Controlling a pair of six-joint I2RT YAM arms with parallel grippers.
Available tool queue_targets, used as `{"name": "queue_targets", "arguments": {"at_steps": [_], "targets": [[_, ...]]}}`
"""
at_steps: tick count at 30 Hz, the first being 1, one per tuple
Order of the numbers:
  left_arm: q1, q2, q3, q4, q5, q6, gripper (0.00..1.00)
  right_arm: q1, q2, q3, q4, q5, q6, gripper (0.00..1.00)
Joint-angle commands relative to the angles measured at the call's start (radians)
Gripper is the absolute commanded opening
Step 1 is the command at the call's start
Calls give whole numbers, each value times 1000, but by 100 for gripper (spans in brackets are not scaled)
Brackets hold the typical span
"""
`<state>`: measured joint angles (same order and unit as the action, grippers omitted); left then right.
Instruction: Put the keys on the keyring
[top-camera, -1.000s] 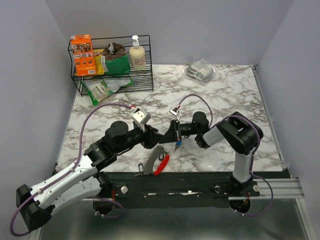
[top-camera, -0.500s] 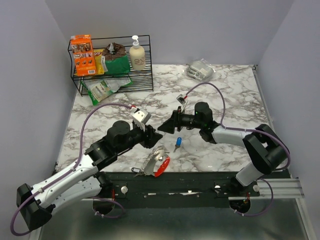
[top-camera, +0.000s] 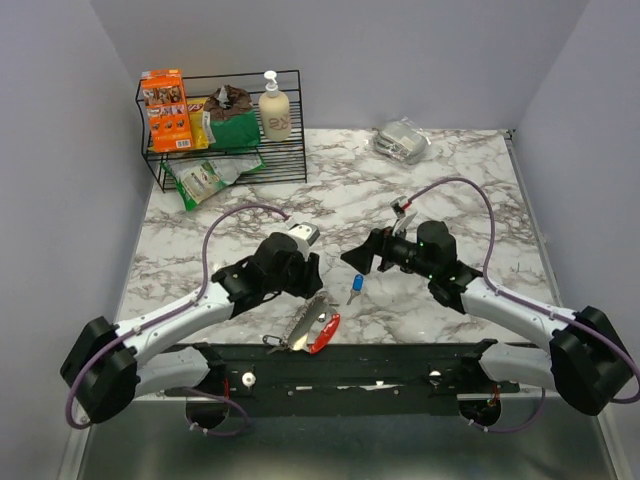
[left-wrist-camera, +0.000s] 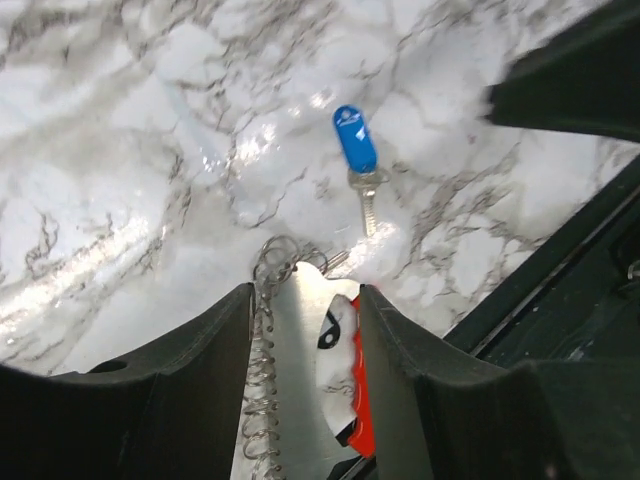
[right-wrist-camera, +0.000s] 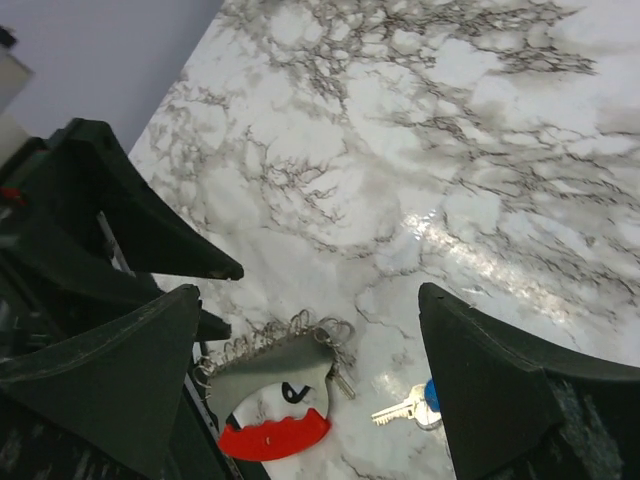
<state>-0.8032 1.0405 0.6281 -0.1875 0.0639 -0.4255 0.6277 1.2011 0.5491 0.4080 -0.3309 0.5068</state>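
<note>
The keyring (top-camera: 312, 328) lies flat near the table's front edge. It is a silver tag with a red lower edge (right-wrist-camera: 275, 438) and a coiled chain (left-wrist-camera: 262, 330). A small silver key (right-wrist-camera: 342, 381) hangs at its ring end. A blue-headed key (top-camera: 356, 285) lies loose on the marble just beyond it, with its blade (left-wrist-camera: 367, 210) pointing at the ring. My left gripper (top-camera: 312, 284) hovers open over the keyring (left-wrist-camera: 300, 360), its fingers straddling the tag. Right of the key, my right gripper (top-camera: 358, 260) is wide open and holds nothing. Its right finger covers part of the blue head (right-wrist-camera: 428, 396).
A black wire rack (top-camera: 222, 150) with snack packs and a soap bottle (top-camera: 274, 108) stands at the back left. A silver packet (top-camera: 402, 140) lies at the back right. A black rail (top-camera: 400, 362) runs along the front edge, just below the keyring.
My right gripper opened and drew back to the right. The left arm stretched lower over the keyring.
</note>
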Motion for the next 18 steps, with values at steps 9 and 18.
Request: {"name": "queue_targets", "arguments": {"at_steps": [9,18], "targets": [[13,335,154,-26,-1,-41,36,-39,-170,-101,-158,138,-30,99],[4,383,171,-70,-7,-38,32,-43,-153,-109,-156,132,-28,99]]}}
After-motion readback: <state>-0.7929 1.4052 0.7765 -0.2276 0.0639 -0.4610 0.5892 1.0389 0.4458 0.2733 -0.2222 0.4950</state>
